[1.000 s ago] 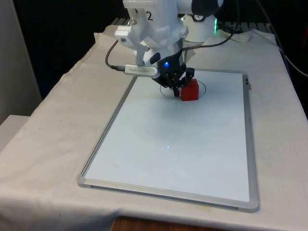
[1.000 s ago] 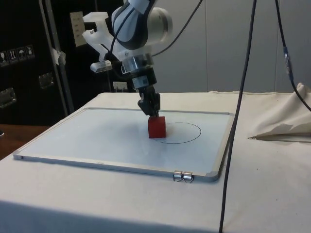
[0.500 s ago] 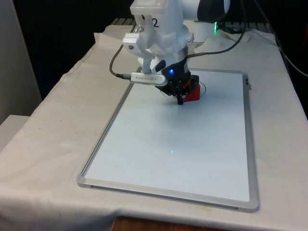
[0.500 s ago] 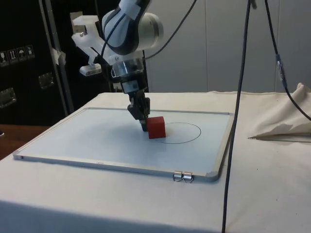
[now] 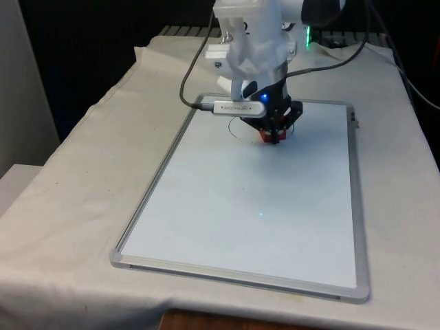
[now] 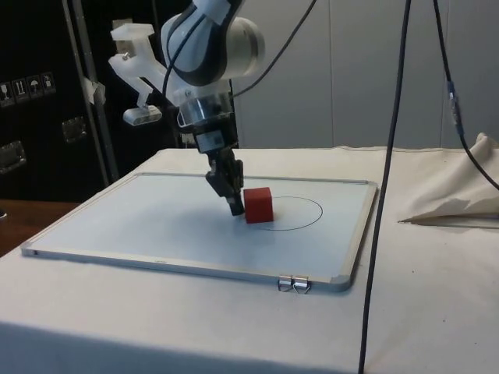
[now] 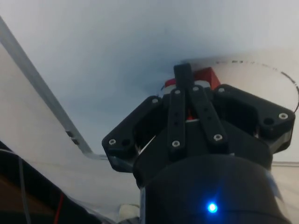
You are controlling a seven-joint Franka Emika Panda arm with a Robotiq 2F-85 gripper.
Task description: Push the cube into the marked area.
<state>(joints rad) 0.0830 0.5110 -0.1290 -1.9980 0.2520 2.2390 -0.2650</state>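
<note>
A small red cube [image 6: 259, 205] stands on the whiteboard [image 5: 254, 206], straddling the edge of a thin drawn circle [image 6: 318, 209]. My gripper [image 6: 236, 209] is shut, its tip low on the board and pressed against the cube's side away from the circle. In the front view the gripper [image 5: 277, 137] covers most of the cube [image 5: 265, 136], and an arc of the circle [image 5: 234, 130] shows beside it. Looking from the wrist, the closed fingers [image 7: 183, 77] touch the cube [image 7: 205, 74], with the circle's line [image 7: 280, 74] curving beyond.
The whiteboard has a raised metal frame [image 6: 195, 269] with a binder clip [image 6: 294, 284] on one edge. Black cables [image 6: 382, 156] hang down past the board's end. A fold of white cloth [image 6: 460, 195] rises beyond them.
The gripper swung toward the front view's right and came round to the cube's side. The cube slid a little farther onto the circle.
</note>
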